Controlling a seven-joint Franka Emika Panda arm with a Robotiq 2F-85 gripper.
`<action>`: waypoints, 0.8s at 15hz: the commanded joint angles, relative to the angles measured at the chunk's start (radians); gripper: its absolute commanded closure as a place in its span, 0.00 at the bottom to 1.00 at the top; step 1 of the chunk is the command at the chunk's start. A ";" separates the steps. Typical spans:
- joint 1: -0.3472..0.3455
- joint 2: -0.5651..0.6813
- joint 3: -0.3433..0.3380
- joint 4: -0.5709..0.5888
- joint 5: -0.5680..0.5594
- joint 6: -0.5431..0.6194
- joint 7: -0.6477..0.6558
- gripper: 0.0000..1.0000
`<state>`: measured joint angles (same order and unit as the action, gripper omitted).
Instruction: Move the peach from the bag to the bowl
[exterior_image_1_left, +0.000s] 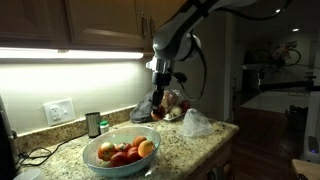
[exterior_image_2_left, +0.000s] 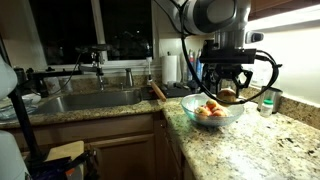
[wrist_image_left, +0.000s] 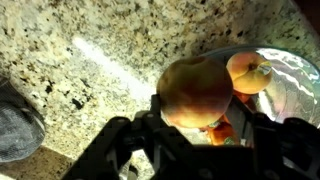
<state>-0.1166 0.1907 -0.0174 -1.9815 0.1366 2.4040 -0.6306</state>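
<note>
My gripper (wrist_image_left: 198, 105) is shut on the peach (wrist_image_left: 195, 88), a round orange-red fruit that fills the gap between the dark fingers. It hangs above the speckled granite counter, just beside the pale blue-green bowl (wrist_image_left: 292, 80). The bowl (exterior_image_1_left: 92, 160) holds several orange and red fruits (exterior_image_1_left: 128, 152). In the first exterior view the gripper (exterior_image_1_left: 166, 102) (exterior_image_2_left: 228, 90) hovers behind the bowl (exterior_image_2_left: 210, 121). The whitish see-through bag (exterior_image_1_left: 197, 124) lies crumpled on the counter beyond the gripper.
A small dark cup (exterior_image_1_left: 93, 124) stands by the wall near an outlet. A dark grey cloth-like thing (wrist_image_left: 18, 125) lies at the wrist view's left edge. A sink (exterior_image_2_left: 90, 100) and a paper towel roll (exterior_image_2_left: 172, 68) sit further along the counter.
</note>
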 joint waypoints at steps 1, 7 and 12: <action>-0.011 0.077 0.015 0.125 0.010 -0.070 -0.012 0.59; -0.022 0.147 0.031 0.238 0.004 -0.198 -0.022 0.59; -0.027 0.177 0.038 0.297 0.012 -0.290 -0.045 0.59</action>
<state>-0.1197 0.3545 -0.0008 -1.7319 0.1361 2.1820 -0.6398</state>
